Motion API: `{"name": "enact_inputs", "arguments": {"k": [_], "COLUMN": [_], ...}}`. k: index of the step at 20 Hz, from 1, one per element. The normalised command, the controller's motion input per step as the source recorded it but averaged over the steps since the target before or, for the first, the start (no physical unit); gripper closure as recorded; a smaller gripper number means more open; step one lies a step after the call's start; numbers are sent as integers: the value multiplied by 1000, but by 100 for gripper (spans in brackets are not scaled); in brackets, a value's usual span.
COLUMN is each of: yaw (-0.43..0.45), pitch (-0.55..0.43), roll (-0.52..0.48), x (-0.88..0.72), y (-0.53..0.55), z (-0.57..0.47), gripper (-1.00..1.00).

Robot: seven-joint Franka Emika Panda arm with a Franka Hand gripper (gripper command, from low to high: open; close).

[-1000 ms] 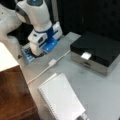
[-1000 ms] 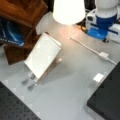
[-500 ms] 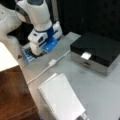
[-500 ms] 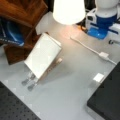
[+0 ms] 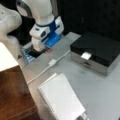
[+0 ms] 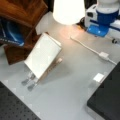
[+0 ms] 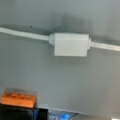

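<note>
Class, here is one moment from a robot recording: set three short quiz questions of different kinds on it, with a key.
1. True or false: the white cable lies on the grey table.
2. In a front view, what stands propped on a stand? A) notebook B) mug C) bottle
3. Fill in: the wrist view shows the cable's white ____.

Key: 1 true; 2 A; 3 inline block. The hand is low at the table's far edge.

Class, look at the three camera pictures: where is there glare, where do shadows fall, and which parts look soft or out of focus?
In a front view the white lamp shade is blown out, with a warm glow on the table below it. In the wrist view the white cable block casts a soft shadow above itself; edges are blurred. In a front view the claw hangs low over a dark shadowed patch; all outlines are soft.
</note>
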Motion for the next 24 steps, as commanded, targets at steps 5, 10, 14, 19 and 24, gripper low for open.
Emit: {"name": "enact_inputs", "arguments": {"k": [5, 10, 14, 19, 24], "yaw": [137, 74, 75, 93, 40], "pitch": [351, 360, 345, 273, 257], "roll": [107, 162, 138, 219, 346], "x": [670, 711, 670, 507, 293], "y": [106, 54, -43, -60, -40], "z": [323, 286, 215, 102, 66], "gripper": [-100, -100, -100, -100, -100]}}
